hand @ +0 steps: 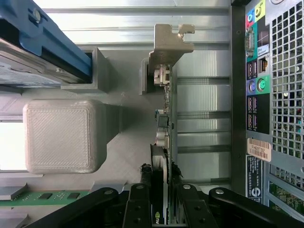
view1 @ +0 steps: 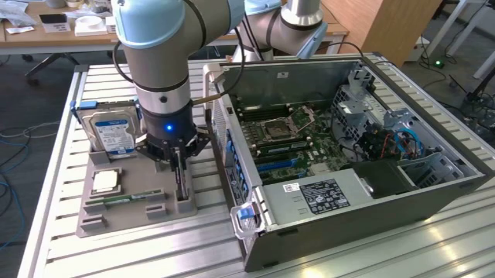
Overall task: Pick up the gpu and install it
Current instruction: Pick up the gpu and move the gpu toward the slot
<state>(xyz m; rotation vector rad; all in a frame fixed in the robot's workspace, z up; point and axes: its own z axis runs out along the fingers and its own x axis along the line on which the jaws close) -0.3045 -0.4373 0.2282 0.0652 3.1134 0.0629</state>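
My fingers (hand: 138, 199) are narrow, pinched on the top edge of the gpu (hand: 166, 123), one pad on each face; the card stands on edge between them, seated in its slot of the grey holder tray (view1: 116, 217), silver bracket (hand: 168, 45) at the end away from my grip; I reckon this pick wants an even squeeze and a straight pull along the slot, no twist; the open computer case (view1: 348, 191) sits just beside my fingers.
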